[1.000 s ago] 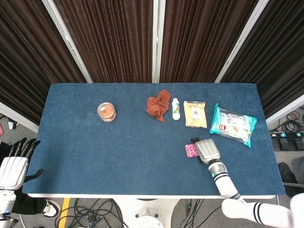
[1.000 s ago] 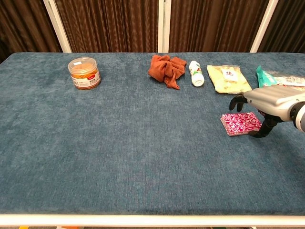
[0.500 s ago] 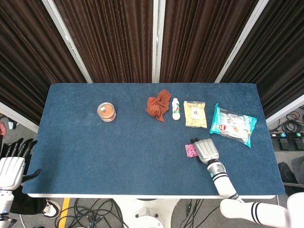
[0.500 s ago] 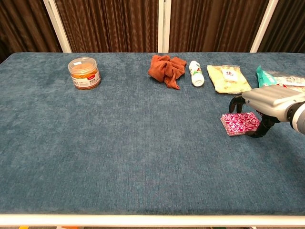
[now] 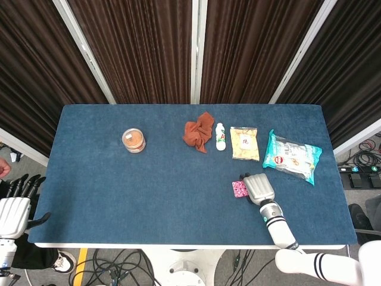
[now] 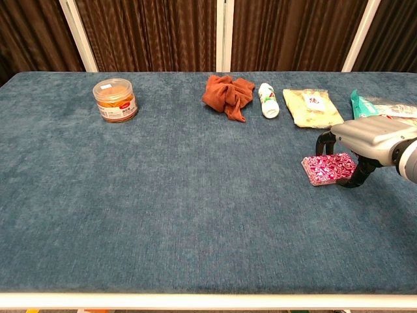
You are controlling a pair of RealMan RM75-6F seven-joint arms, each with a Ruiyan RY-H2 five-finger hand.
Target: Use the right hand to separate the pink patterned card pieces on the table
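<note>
A small stack of pink patterned card pieces (image 5: 239,189) (image 6: 328,168) lies flat on the blue table (image 5: 149,190), right of centre about midway between front and back. My right hand (image 5: 259,189) (image 6: 371,137) hovers over the stack's right end. One dark finger arcs down behind the stack's far edge, and the thumb reaches down to its near right corner. The cards are not lifted. My left hand (image 5: 15,208) hangs off the table's front left corner with its fingers apart, holding nothing.
Along the back stand an orange-lidded jar (image 6: 115,100), a crumpled rust cloth (image 6: 227,91), a small white bottle (image 6: 268,100), a yellow snack packet (image 6: 311,107) and a teal snack bag (image 5: 292,157) just behind my right hand.
My right hand has barely shifted over the card stack. The cards lie where they were. My left hand has barely moved.
</note>
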